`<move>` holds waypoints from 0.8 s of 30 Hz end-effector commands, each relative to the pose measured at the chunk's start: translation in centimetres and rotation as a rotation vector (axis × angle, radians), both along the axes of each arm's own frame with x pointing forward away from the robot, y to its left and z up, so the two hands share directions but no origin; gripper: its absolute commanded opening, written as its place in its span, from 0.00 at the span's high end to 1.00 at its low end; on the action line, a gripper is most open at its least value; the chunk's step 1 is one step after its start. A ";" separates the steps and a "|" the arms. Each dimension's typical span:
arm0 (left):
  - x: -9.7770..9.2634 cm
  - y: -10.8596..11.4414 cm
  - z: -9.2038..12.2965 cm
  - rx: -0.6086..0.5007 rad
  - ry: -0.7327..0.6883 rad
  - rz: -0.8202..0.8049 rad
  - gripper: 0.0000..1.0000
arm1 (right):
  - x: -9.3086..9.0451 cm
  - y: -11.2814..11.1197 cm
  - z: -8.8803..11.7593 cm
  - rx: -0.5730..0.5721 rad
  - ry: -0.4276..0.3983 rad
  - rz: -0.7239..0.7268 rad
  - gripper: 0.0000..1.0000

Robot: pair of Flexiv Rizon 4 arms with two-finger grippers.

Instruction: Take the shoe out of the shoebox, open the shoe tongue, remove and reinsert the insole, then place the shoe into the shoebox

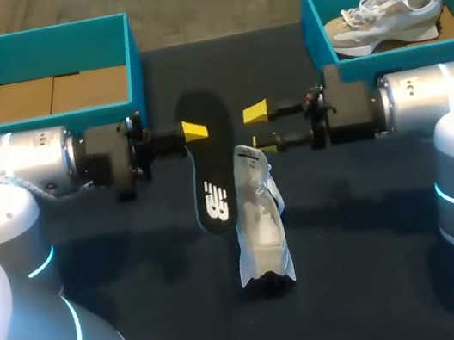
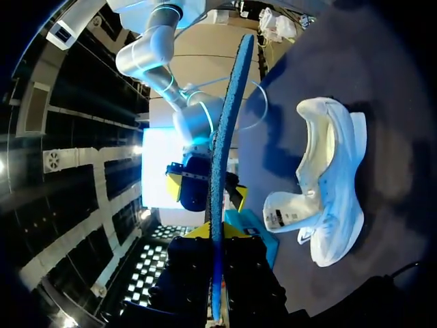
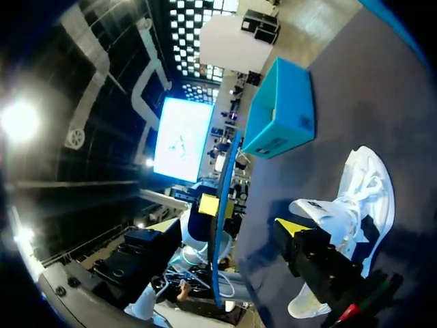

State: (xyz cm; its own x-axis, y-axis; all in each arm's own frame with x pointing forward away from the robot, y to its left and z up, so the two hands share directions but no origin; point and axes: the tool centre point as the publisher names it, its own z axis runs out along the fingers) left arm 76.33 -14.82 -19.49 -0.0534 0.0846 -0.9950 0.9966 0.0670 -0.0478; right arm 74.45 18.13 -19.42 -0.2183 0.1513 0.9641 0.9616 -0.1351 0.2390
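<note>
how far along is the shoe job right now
About halfway. Done: the shoe sits out on the table, tongue pulled open, insole out. In hand: the left hand grips the insole in the air; the right hand is open beside it. Left: reinsert the insole, return the shoe to the empty shoebox.

The dark worktop (image 1: 375,224) carries a white shoe (image 1: 260,225), lying just below the gap between the left fingers (image 1: 194,129) and the right fingers (image 1: 255,113). Two open teal boxes stand on it: the left shoebox (image 1: 135,63) behind the left fingers and the right shoebox (image 1: 307,25) behind the right fingers.
</note>
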 end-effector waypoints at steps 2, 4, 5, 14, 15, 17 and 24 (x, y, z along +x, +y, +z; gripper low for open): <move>-2.7 1.9 0.2 -0.005 0.024 0.006 1.00 | -1.0 -2.5 0.5 -0.016 -0.041 0.004 0.00; -3.4 2.0 0.1 -0.010 0.054 -0.017 1.00 | -1.1 -2.9 0.4 -0.022 -0.043 0.004 0.00; -3.9 1.9 0.0 0.015 0.057 -0.024 1.00 | -1.1 -2.9 0.4 -0.022 -0.043 0.004 0.00; -4.4 1.9 -0.1 0.065 0.034 -0.023 1.00 | -1.1 -2.9 0.4 -0.022 -0.043 0.004 0.00; -4.4 1.9 -0.1 0.065 0.034 -0.023 1.00 | -1.1 -2.9 0.4 -0.022 -0.043 0.004 0.00; -4.6 1.3 -0.3 0.064 0.044 -0.040 1.00 | -0.8 -2.8 0.4 -0.016 -0.084 0.047 0.00; -6.1 0.4 -0.6 0.055 0.140 -0.115 1.00 | -2.2 -3.4 0.3 -0.070 -0.298 0.152 0.00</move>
